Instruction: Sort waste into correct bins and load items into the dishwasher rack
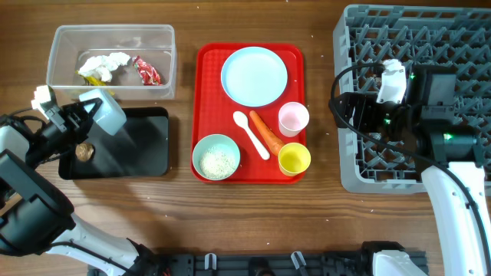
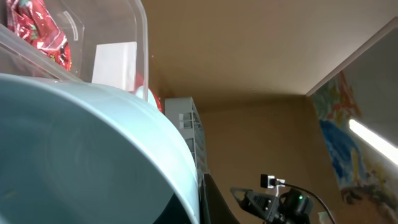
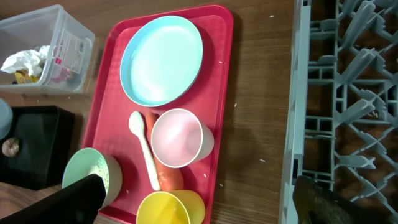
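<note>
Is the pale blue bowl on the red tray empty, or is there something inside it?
Not empty. The bowl holds a patch of white rice grains on its bottom, clear in the overhead view.

Arm status, both sides.
Left gripper (image 1: 86, 116) fingers clamped on pale blue bowl (image 1: 107, 113); right gripper (image 1: 345, 107) fingers spread wide.

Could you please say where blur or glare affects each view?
Overhead: sharp, evenly lit, a pale sheen on the black tray. Left wrist: the bowl, very close, fills the lower left of the frame, soft; a strip light shows bright at right. Right wrist: red tray crisp, dark fingertips at the bottom blurred.
</note>
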{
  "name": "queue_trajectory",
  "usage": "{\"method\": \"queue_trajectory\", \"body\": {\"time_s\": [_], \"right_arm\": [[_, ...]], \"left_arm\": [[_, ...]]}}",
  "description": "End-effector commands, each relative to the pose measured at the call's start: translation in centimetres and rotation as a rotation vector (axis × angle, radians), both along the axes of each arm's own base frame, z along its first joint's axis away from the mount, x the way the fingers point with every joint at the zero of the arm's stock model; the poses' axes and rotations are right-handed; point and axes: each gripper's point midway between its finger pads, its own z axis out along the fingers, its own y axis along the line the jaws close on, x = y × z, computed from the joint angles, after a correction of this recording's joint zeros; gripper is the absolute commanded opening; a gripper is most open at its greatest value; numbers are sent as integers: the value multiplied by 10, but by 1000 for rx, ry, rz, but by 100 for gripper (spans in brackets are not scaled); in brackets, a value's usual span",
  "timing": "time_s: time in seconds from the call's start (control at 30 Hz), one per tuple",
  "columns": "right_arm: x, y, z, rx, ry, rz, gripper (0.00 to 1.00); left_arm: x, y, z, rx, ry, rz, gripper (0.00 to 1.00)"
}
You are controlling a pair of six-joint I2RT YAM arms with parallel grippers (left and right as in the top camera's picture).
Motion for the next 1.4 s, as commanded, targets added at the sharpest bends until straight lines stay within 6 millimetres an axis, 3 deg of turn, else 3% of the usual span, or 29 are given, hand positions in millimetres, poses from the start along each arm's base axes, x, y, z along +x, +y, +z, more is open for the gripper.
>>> {"method": "queue_trajectory", "body": {"time_s": [0.0, 0.07, 0.23, 0.3, 0.43, 0.5, 0.6, 0.7, 0.77, 0.97, 1.13, 1.17, 1.2, 1.3, 1.37], "right_arm": [[2, 4, 5, 5, -12, 23, 100], [2, 4, 5, 5, -12, 23, 100], [2, 4, 5, 16, -7, 10, 100], [2, 4, 5, 16, -8, 10, 100], [2, 4, 5, 16, -6, 10, 100], [2, 4, 5, 17, -5, 9, 100], [0, 4, 3, 16, 2, 9, 100], [0, 4, 3, 16, 5, 9, 100], [0, 4, 3, 16, 6, 9, 100], [0, 4, 3, 17, 6, 9, 100], [0, 4, 3, 16, 6, 9, 100], [0, 4, 3, 16, 7, 9, 100], [0, 4, 3, 16, 7, 10, 100], [-1, 4, 2, 16, 12, 10, 100], [-4, 4, 0, 15, 27, 10, 100]], "left_arm": [[1, -17, 21, 9, -72, -35, 4], [1, -41, 38, 155, -100, -106, 4], [-2, -109, 68, 713, -82, -225, 4], [4, -154, 74, 969, -118, -244, 4], [17, -216, 52, 1206, -173, -309, 4], [29, -244, 19, 1379, -166, -337, 4], [44, -259, -33, 1559, -110, -361, 4], [49, -264, -91, 1592, -31, -445, 4], [46, -263, -116, 1603, 17, -493, 4], [35, -283, -121, 1503, -5, -571, 4], [17, -287, -127, 1512, 28, -638, 5], [15, -286, -128, 1514, 35, -644, 18], [15, -286, -128, 1514, 38, -646, 55], [20, -284, -118, 1509, 41, -611, 91], [33, -281, -81, 1503, 39, -531, 95]]}}
